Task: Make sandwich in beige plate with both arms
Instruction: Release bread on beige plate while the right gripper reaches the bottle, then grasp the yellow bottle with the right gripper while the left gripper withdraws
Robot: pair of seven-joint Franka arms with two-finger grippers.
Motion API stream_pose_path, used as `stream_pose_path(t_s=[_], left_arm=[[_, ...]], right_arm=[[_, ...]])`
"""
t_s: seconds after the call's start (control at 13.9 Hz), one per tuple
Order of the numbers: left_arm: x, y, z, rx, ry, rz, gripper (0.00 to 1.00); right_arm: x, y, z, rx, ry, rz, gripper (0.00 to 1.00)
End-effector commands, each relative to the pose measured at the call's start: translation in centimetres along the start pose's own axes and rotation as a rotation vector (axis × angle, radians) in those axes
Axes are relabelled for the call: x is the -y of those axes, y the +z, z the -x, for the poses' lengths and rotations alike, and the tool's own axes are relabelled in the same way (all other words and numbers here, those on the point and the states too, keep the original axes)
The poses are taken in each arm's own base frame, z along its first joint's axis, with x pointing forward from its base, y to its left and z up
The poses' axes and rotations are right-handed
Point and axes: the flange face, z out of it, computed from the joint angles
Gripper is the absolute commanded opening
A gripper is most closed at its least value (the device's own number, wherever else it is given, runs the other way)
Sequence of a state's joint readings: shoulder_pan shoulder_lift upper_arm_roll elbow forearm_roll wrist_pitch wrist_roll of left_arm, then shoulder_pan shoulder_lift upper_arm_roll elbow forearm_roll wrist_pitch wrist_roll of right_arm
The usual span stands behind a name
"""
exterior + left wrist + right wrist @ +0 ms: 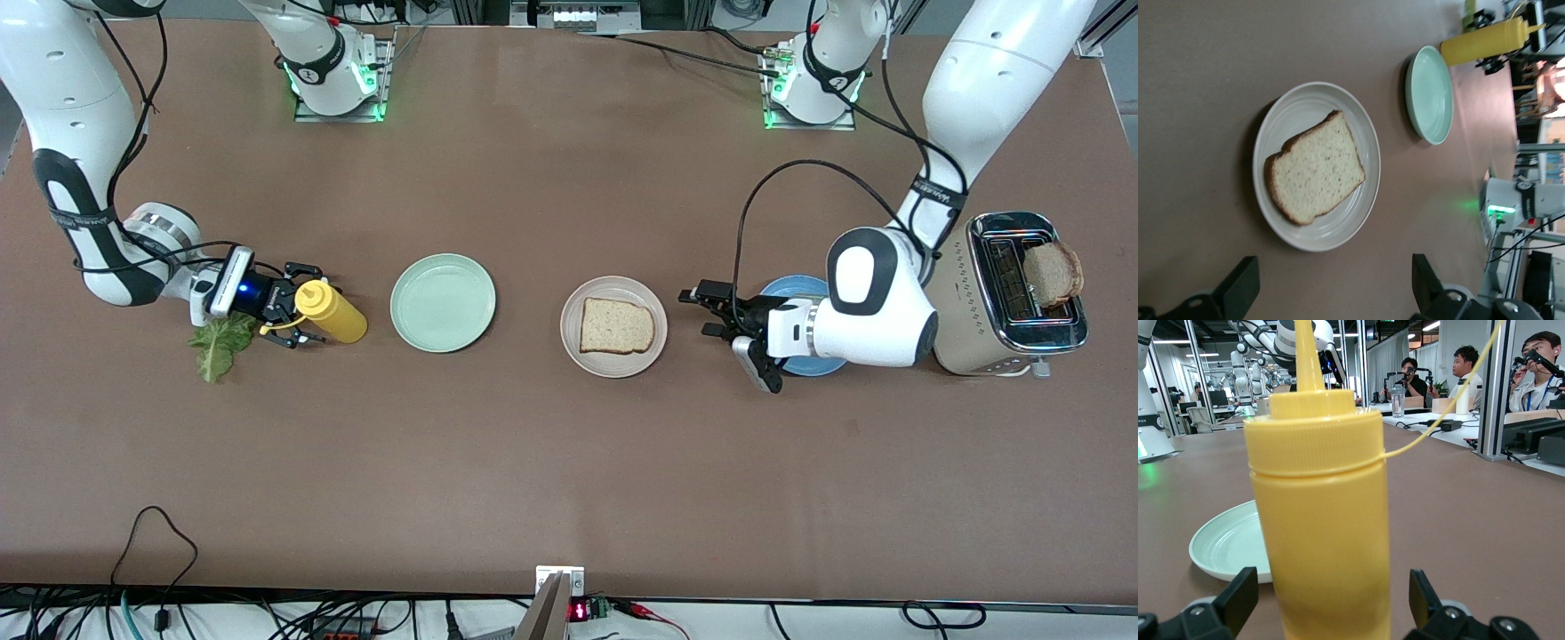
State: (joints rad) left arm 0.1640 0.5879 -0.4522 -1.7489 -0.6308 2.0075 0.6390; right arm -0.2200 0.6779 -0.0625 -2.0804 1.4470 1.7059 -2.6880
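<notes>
My left gripper [707,311] hangs well above the table just beside the beige plate [613,326], on the side toward my left arm's end of the table, with its fingers [1238,288] spread apart and holding nothing. The plate lies straight ahead of those fingertips, a small gap of bare table [569,462] between them and its rim. One bread slice [617,326] lies flat on the plate, a little off center, not touched by either finger. Under my left wrist sits a blue plate [782,286], and a toaster [1009,293] stands at my left arm's end of the table with a second slice [1053,272] sticking up out of a slot. My right gripper [298,313] is at the right arm's end of the table, its fingers [1235,603] spread on either side of a yellow bottle [331,311]; the right wrist view shows gaps between them and the bottle. A lettuce leaf [219,344] lies on the table just under that wrist. A mint plate [443,302] sits between the bottle and the beige plate, well apart from both sets of fingers.
</notes>
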Motion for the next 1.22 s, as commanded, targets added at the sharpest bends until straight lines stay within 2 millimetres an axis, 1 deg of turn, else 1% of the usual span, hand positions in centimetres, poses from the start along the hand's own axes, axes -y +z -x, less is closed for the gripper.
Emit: stream_pose_path(t_s=[0.0, 0.29, 0.36, 0.43, 0.5, 0.57, 0.65, 0.72, 0.79, 0.86, 0.93, 1.01, 1.08, 1.15], left_arm=[[-2.1, -3.2, -0.2, 0.085, -0.02, -0.108, 1.0], [-4.3, -6.9, 0.3, 0.224, -0.057, -0.311, 1.0], [-4.8, -7.9, 0.4, 0.253, -0.071, -0.363, 1.0], [-5.2, -8.9, 0.4, 0.271, -0.098, -0.4, 1.0], [-5.9, -9.6, 0.5, 0.301, -0.131, -0.44, 1.0], [-7.0, -10.8, 0.5, 0.319, -0.156, -0.493, 1.0], [-7.8, -11.9, 0.6, 0.33, -0.183, -0.528, 1.0], [-8.4, -12.7, 0.7, 0.349, -0.212, -0.551, 1.0], [-8.7, -13.8, 0.9, 0.366, -0.227, -0.581, 1.0], [-9.3, -15.5, 0.9, 0.377, -0.23, -0.626, 1.0], [-10.6, -17.4, 0.9, 0.372, -0.226, -0.689, 1.0], [-12.6, -18.0, 0.8, 0.366, -0.205, -0.757, 1.0], [-12.7, -19.2, 1.2, 0.353, -0.219, -0.79, 1.0], [-13.4, -20.6, 1.7, 0.328, -0.233, -0.817, 1.0]], right_arm=[[-0.4, 1.2, -0.3, -0.029, -0.022, -0.004, 1.0], [-0.5, 2.1, -0.8, -0.035, -0.031, -0.017, 1.0], [-0.5, 2.4, -0.9, -0.035, -0.033, -0.02, 0.96], [-0.7, 2.4, -0.9, -0.035, -0.036, -0.02, 0.84], [-0.8, 2.4, -1.1, -0.037, -0.042, -0.021, 0.68], [-0.8, 2.4, -1.2, -0.037, -0.044, -0.021, 0.55], [-0.8, 2.4, -1.2, -0.035, -0.044, -0.021, 0.47], [-0.8, 2.4, -1.2, -0.034, -0.043, -0.023, 0.42], [-0.8, 2.5, -1.2, -0.033, -0.038, -0.024, 0.4], [-1.0, 2.4, -1.7, -0.029, -0.036, -0.028, 0.38], [-1.3, 2.6, -2.2, -0.022, -0.043, -0.028, 0.37], [-1.5, 3.0, -3.1, -0.018, -0.045, -0.036, 0.36], [-1.7, 3.2, -4.1, -0.009, -0.043, -0.037, 0.36], [-2.2, 3.3, -5.3, 0.013, -0.045, -0.032, 0.36]])
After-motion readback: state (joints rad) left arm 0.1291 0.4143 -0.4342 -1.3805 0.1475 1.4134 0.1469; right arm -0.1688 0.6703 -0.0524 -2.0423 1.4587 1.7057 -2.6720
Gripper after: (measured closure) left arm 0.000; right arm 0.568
